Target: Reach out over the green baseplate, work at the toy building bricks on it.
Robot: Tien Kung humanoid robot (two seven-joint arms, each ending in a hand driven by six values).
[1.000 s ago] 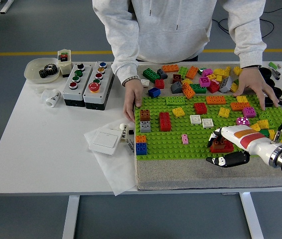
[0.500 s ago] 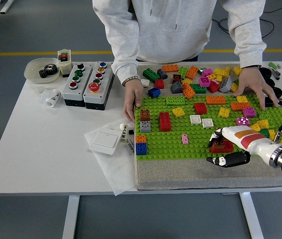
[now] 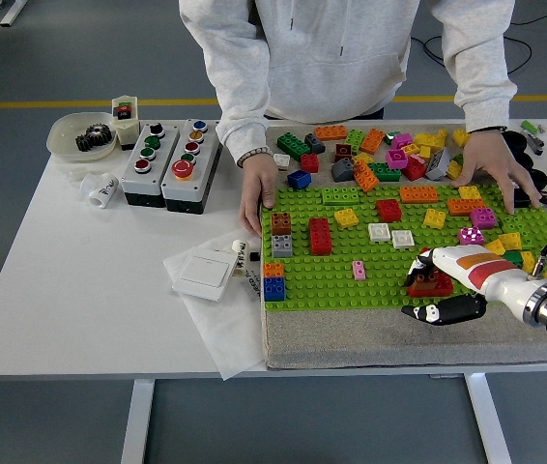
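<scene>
the right hand (image 3: 435,286) is laid in from the right edge over the near right part of the green baseplate (image 3: 331,275), its white fingers (image 3: 426,261) curled over the dark red brick (image 3: 430,283) and the black thumb just in front of it; the hand is about half open. the brick's long axis runs left to right.
</scene>
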